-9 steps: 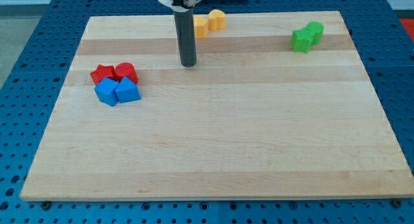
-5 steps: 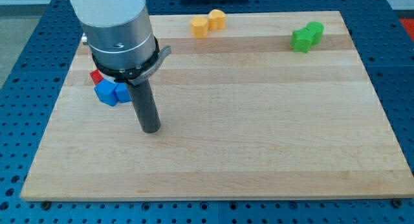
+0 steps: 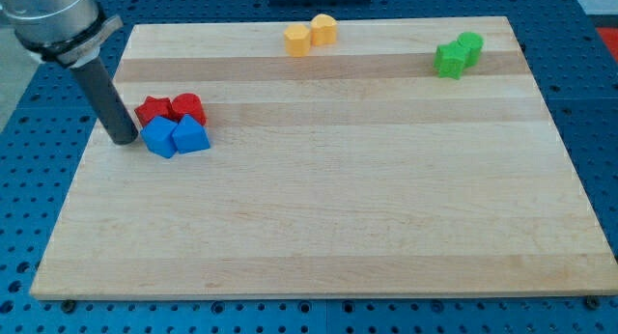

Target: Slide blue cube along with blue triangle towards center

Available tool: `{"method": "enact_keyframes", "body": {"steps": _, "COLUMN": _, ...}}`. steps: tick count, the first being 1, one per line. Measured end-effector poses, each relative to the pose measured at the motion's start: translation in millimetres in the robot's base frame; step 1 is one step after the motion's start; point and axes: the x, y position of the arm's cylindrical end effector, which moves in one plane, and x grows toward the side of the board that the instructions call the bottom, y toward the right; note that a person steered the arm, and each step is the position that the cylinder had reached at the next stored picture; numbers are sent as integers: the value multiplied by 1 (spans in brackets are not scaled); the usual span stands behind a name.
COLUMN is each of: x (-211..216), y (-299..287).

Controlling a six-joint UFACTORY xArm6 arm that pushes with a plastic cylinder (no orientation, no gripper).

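Note:
The blue cube [image 3: 159,137] and the blue triangle [image 3: 191,136] lie side by side, touching, near the left edge of the wooden board [image 3: 328,218]. Two red blocks [image 3: 171,109] sit right above them and touch them. My tip [image 3: 125,138] rests on the board just left of the blue cube, very close to it or just touching. The rod rises up and to the left out of the view.
Two yellow-orange blocks [image 3: 311,34] sit together at the board's top edge. Two green blocks [image 3: 458,54] sit together at the top right. A blue perforated table surrounds the board.
My tip has swung from below and right of the blue blocks to their left side. The blocks have not visibly moved.

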Motion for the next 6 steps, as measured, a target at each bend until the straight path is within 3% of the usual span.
{"method": "enact_keyframes", "body": {"steps": 2, "x": 0, "y": 19}}
{"method": "enact_keyframes", "body": {"steps": 5, "x": 3, "y": 176}}
{"method": "enact_keyframes", "body": {"steps": 6, "x": 3, "y": 179}}
